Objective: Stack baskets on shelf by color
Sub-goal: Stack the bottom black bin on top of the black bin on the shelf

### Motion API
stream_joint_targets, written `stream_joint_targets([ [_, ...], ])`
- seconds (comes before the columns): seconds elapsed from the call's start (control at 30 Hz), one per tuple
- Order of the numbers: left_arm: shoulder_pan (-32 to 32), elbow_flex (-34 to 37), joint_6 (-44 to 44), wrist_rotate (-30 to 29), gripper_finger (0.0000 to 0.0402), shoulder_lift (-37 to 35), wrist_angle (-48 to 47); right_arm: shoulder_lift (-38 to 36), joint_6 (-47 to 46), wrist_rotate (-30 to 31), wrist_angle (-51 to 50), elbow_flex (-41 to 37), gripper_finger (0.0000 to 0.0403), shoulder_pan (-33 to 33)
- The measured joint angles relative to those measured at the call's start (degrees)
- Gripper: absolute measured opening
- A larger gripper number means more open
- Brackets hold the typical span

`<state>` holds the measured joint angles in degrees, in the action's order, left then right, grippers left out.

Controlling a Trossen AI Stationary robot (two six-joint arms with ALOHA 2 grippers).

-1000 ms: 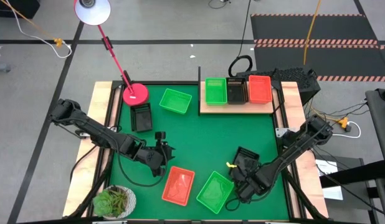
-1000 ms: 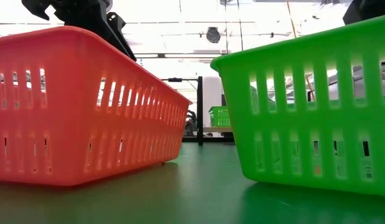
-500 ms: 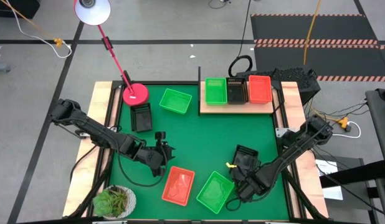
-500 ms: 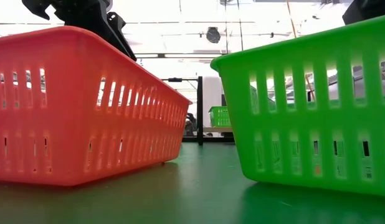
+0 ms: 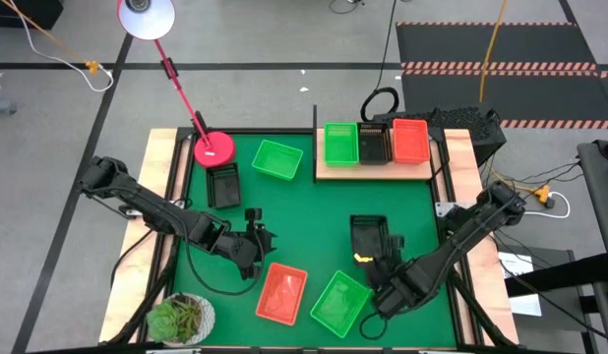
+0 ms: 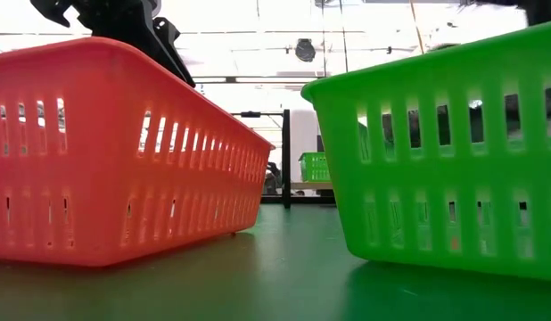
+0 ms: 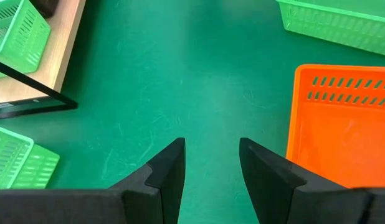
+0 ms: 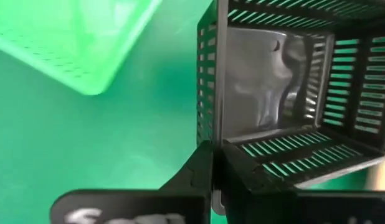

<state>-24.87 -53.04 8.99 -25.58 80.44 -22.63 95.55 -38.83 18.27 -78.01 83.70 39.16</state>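
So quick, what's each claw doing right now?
Left claw: open, holding nothing, beside the orange-red basket.
Right claw: closed on the black basket's wall.

Left gripper (image 7: 211,165): fingers (image 7: 167,171) apart, bare green mat (image 7: 199,74) between and straight ahead of them, free lane. An orange-red plastic mesh basket (image 7: 342,127) sits just beside one finger, blocking that side. Farther ahead, a light wood shelf board (image 7: 58,56) w/ green mesh basket (image 7: 15,34) on it sits off to the left, clear of the lane.

Right gripper (image 8: 212,177): fingers pinched on the wall of a black plastic mesh basket (image 8: 286,93), which fills the space ahead. Blurred green basket (image 8: 86,43) off to the other side; open mat between them. On the bench, mid mat in high view is clear.
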Motion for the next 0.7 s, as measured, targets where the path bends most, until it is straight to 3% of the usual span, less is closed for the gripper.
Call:
stream_joint_targets([
  [0.37,-0.3,0.0,1.7,0.0,0.0154,0.0,0.3,-9.8,12.7,7.0,-2.1,0.2,0.0003,-9.2],
  [0.7,-1.1,0.0,1.6,0.0,0.0154,0.0,2.1,-17.2,22.9,7.3,-2.0,0.2,0.0004,-17.7],
])
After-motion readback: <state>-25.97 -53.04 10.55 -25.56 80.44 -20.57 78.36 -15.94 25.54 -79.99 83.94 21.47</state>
